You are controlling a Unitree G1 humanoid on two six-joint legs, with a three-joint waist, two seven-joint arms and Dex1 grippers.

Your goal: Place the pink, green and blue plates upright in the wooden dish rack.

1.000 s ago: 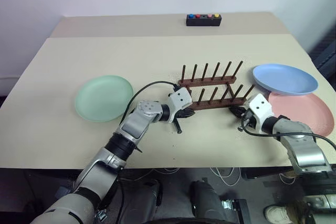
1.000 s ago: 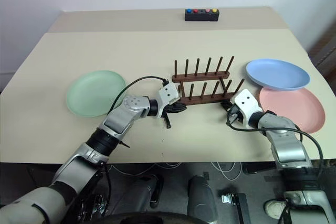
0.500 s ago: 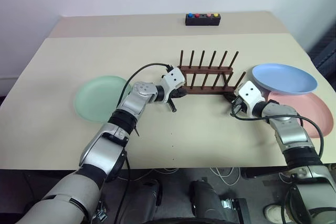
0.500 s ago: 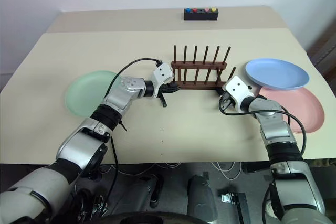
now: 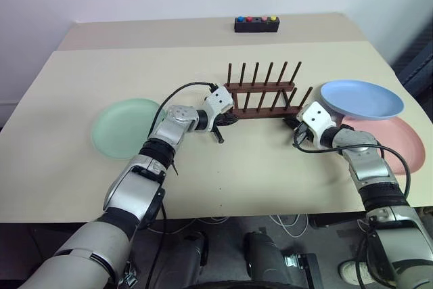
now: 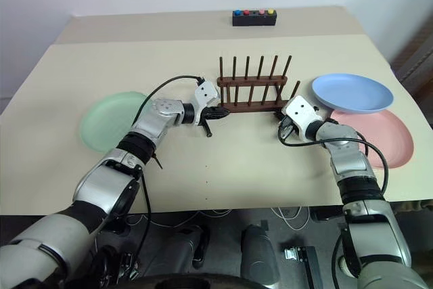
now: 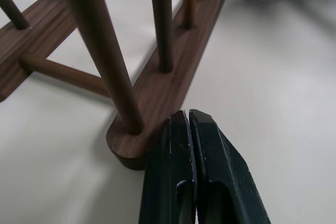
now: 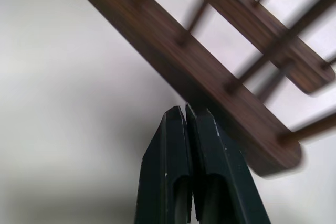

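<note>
The wooden dish rack (image 5: pixel 260 88) stands empty at the table's middle, its pegs upright. My left gripper (image 5: pixel 228 120) is shut, its tips against the left end of the rack's near rail (image 7: pixel 157 87). At the rail's right end (image 8: pixel 210 85) my right gripper (image 5: pixel 293 125) is shut too, its tips touching the wood. The green plate (image 5: pixel 125 127) lies flat to the left, behind my left forearm. At the right, the blue plate (image 5: pixel 360 99) rests partly on the pink plate (image 5: pixel 400 144). Neither gripper holds anything.
A small black box with coloured buttons (image 5: pixel 257 24) sits at the far edge of the beige table (image 5: pixel 230 174). A black cable loops above my left wrist. The table's right edge runs just past the pink plate.
The rack has slid away from the near edge and turned square to me. Both grippers moved forward with it, staying at its two ends.
</note>
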